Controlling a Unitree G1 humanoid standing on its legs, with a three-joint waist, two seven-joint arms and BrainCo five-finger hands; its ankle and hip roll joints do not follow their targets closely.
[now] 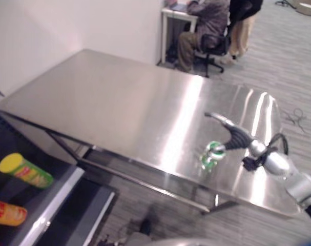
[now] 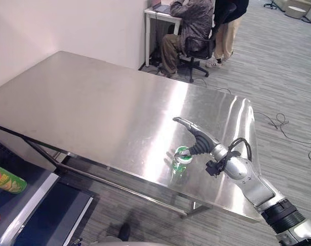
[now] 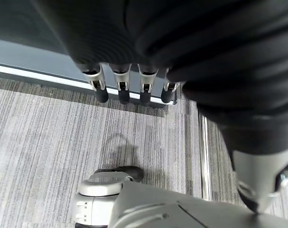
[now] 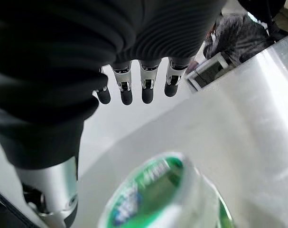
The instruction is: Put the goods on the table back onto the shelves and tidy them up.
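Green-and-white container [image 2: 181,156] stands on steel surface [image 2: 104,113], near front edge toward robot's right. Right robot hand [image 2: 192,130] hovers just beside and above it, fingers [image 4: 126,92] straight, holding nothing; whether touching, cannot tell. Left robot hand [image 3: 129,88] hangs low over grey carpet floor [image 3: 49,123], fingers straight, holding nothing. Yellow-lidded green tube [image 1: 26,170] and orange tube [image 1: 6,213] stand on dark shelf [image 1: 53,200] at robot's lower left. Seated person [image 2: 188,31] at desk [image 2: 156,15] beyond surface.

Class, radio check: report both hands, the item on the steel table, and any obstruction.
Right hand open, fingers straight, above the green-and-white container near the steel table front edge. Left hand open, idle over floor. Nothing blocking.
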